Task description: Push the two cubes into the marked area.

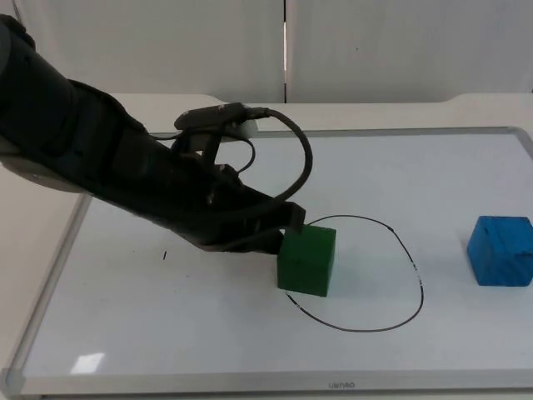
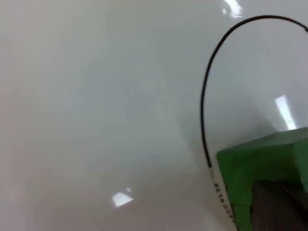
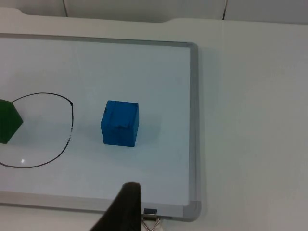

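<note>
Green cube [image 1: 307,260] sits on the left rim of the drawn black oval [image 1: 414,268], with the left gripper [image 1: 287,229] touching its left side; whether the fingers are parted cannot be told. Blue cube [image 1: 500,250] lies well outside, on the whiteboard [image 1: 166,333].

A small grey brand mark sits on the near frame of the whiteboard [image 1: 340,385], too small to read; small lettering also shows beside the green cube.
</note>
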`<state>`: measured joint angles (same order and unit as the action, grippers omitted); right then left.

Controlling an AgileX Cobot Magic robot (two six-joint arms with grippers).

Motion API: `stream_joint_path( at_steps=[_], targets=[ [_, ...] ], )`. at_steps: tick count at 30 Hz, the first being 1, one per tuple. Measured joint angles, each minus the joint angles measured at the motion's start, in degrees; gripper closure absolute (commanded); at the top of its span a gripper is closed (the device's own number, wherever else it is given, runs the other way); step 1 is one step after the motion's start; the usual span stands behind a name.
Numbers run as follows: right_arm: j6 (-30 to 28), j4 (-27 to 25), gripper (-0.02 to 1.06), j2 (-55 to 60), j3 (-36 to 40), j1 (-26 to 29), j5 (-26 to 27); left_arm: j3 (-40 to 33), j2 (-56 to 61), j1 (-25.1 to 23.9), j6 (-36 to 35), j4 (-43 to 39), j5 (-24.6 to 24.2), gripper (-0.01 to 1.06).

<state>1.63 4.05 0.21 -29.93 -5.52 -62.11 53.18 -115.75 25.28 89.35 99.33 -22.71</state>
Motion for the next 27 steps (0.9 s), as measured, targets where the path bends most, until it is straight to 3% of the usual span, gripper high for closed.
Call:
stream_joint_path(
  at_steps=[22,27],
  targets=[
    [0.0,0.0,-0.01,0.0,0.0,0.0,0.0,0.0,0.3,3.0,-0.5,-0.4,2.1,1.05],
    [0.1,0.0,-0.01,0.0,0.0,0.0,0.0,0.0,7.3,3.0,-6.9,-9.3,5.0,1.05]
  ],
)
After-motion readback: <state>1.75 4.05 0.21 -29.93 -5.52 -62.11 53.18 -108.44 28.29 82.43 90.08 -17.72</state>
